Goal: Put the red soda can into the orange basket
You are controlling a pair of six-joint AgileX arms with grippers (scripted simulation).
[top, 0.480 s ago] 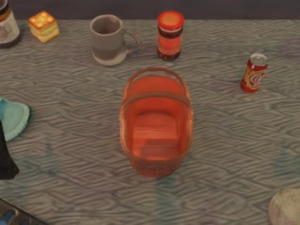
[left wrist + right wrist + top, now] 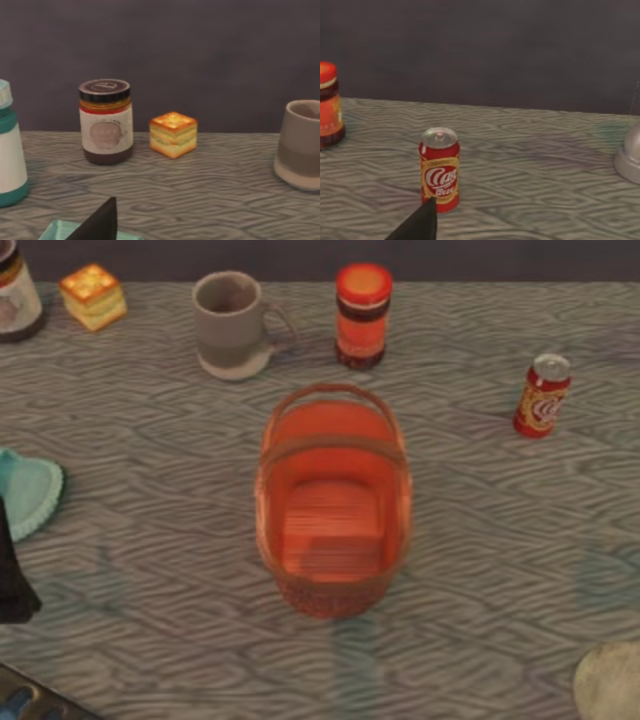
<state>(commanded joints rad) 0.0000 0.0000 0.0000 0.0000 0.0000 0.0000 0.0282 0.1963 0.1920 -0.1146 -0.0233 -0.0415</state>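
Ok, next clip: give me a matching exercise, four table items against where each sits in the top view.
Items:
1. soda can
2. basket
3. mug
4. yellow cube

Places:
A. middle of the table
B. far left corner area
C. right side, standing upright
D. far edge, left of the orange-lidded jar

Pairs: 1-C, 2-A, 3-D, 4-B

Table [image 2: 480, 540], grey wave-patterned top, carries: orange basket [image 2: 333, 502] at centre; red soda can [image 2: 541, 395] upright at right; red-orange jar [image 2: 362, 316], grey mug [image 2: 233, 324], yellow cube [image 2: 92, 296], dark-lidded jar [image 2: 106, 121] along the far edge
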